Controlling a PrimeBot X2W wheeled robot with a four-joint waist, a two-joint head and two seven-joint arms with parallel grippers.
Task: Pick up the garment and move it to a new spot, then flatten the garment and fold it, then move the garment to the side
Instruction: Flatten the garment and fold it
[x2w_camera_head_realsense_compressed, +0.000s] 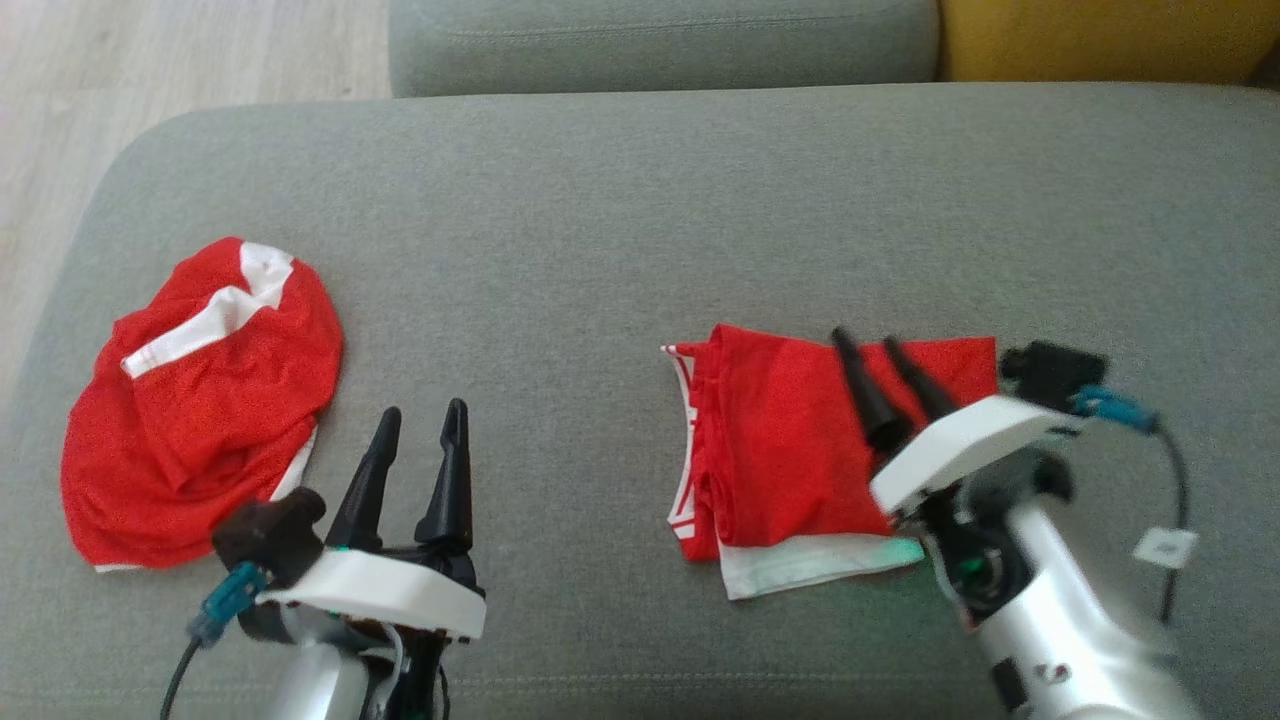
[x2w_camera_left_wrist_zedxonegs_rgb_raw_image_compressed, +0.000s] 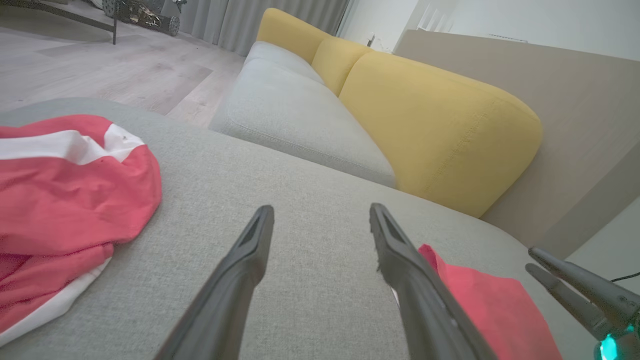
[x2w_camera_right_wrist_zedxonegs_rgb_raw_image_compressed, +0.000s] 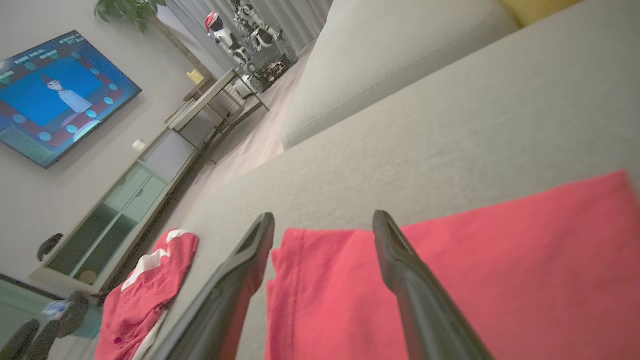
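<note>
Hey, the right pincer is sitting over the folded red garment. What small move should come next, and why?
Probably lift the right pincer straight up and back, clear of the folded garment. Its jaws stand open with nothing held, and the cloth already lies folded on the grey cushion, so dragging sideways might undo the fold.

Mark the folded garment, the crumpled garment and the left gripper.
folded garment (x2w_camera_head_realsense_compressed: 790, 440), head view, its red top layer
crumpled garment (x2w_camera_head_realsense_compressed: 215, 400), head view, red cloth below white stripe
left gripper (x2w_camera_head_realsense_compressed: 425, 406), head view, between its fingertips
</note>
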